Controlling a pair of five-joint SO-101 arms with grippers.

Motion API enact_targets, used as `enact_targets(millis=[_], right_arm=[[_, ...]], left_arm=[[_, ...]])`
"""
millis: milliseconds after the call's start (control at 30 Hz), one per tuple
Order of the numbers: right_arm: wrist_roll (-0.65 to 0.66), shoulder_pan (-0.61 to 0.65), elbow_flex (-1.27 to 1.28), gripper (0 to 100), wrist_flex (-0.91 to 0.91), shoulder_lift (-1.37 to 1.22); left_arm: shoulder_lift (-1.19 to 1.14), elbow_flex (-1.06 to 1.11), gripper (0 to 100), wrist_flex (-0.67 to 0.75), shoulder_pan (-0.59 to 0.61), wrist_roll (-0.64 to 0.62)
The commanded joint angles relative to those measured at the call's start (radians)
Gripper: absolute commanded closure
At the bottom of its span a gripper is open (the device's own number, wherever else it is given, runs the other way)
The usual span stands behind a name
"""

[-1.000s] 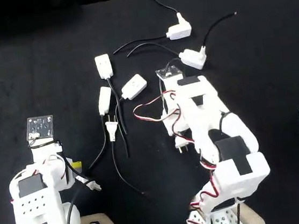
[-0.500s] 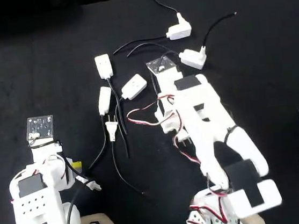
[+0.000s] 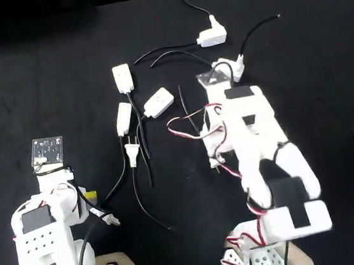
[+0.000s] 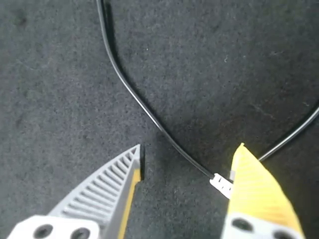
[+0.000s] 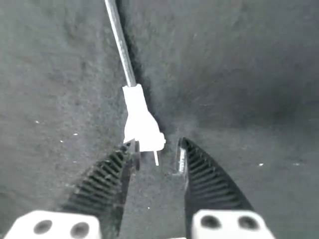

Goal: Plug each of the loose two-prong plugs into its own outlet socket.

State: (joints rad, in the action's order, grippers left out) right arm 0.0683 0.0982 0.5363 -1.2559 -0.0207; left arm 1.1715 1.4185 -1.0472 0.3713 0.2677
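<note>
Right wrist view: the plug (image 5: 140, 122) lies partly inside the hand (image 5: 157, 148).

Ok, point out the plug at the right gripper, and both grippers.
white plug (image 5: 141, 122), right wrist view, on its body.
right gripper (image 5: 157, 148), right wrist view, midway between its fingers.
left gripper (image 4: 189, 149), left wrist view, midway between its fingers.

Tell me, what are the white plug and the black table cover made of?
The white plug looks like smooth moulded plastic, with thin shiny prongs, probably metal. The table cover looks like matte black cloth or felt: fuzzy, with pale lint specks.
</note>
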Motion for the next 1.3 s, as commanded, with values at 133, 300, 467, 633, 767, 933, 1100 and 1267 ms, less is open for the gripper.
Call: enact_targets(millis=[133,300,467,633,767,933,1100,1267], right_arm=[[0.005,0.014,-0.061,88.1,0.017,-0.084],[0.0,0.055,-0.061,88.4,0.06,-0.122],[-0.044,0.104,-0.061,88.4,0.058,-0.125],[-0.044,0.1,-0.061,91.0,0.058,-0.125],[-0.044,0.1,-0.07,98.5,0.055,-0.117],[-0.043,0.106,-0.093,98.7,-0.008,-0.058],[-0.043,0.107,-0.093,98.5,-0.02,-0.039],[-0.043,0.107,-0.091,91.4,-0.035,-0.077]], left_arm=[[0.012,-0.004,71,0.015,0.01,0.009],[0.012,-0.004,71,0.015,0.01,0.009],[0.012,-0.004,71,0.015,0.01,0.009],[0.012,-0.004,71,0.015,0.01,0.009],[0.012,-0.004,71,0.015,0.01,0.009],[0.012,-0.004,71,0.015,0.01,0.009],[0.012,-0.004,71,0.015,0.01,0.009],[0.012,-0.004,71,0.015,0.01,0.009]])
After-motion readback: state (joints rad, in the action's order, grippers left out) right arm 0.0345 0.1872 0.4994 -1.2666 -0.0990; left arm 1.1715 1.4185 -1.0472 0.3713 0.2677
